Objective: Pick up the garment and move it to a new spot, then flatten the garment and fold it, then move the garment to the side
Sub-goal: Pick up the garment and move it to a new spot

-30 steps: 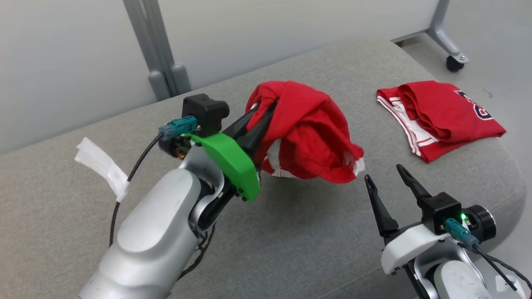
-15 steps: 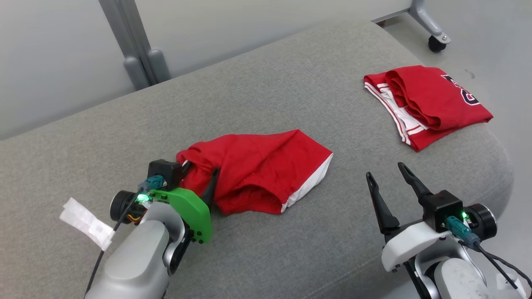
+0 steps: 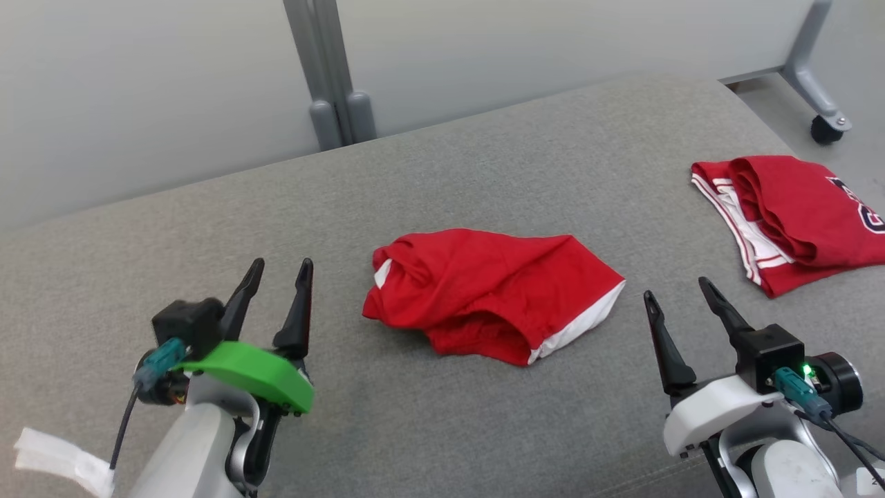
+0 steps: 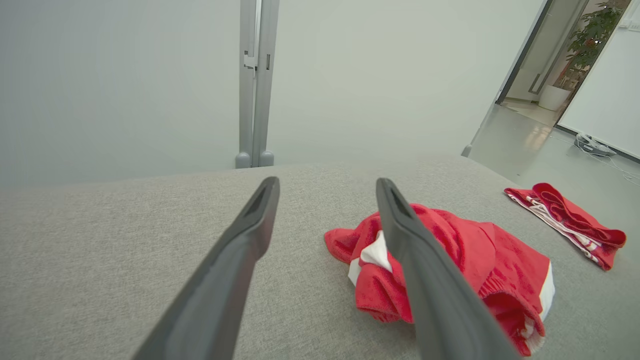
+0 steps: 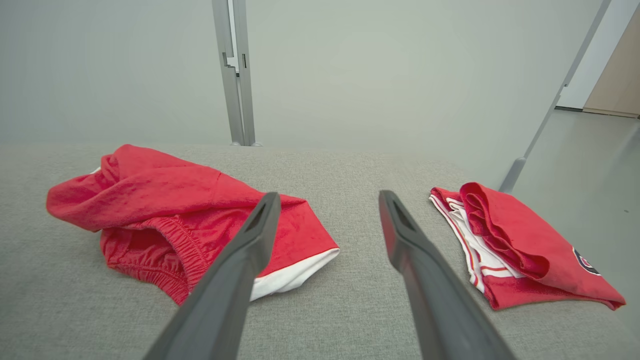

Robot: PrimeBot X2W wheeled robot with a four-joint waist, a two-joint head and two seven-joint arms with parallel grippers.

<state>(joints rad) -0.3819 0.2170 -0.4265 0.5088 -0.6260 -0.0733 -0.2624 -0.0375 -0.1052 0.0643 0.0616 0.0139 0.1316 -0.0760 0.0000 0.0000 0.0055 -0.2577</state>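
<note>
Lying crumpled at the middle of the grey cushion point(image 3: 484, 173), the red shorts point(image 3: 491, 294) are free of both grippers, their long axis running side to side across the cushion. The left gripper point(image 3: 282, 264) and right gripper point(image 3: 676, 289) hover over the cushion's near edge, fingers spread wide and empty, with the shorts between and just ahead of them. The white-trimmed end points toward the right gripper, which looks slightly nearer, so flattening probably calls for one arm at each end

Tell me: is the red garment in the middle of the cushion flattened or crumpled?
Crumpled. The red garment lies bunched on the grey cushion, with overlapping folds and its gathered waistband puckered.
</note>
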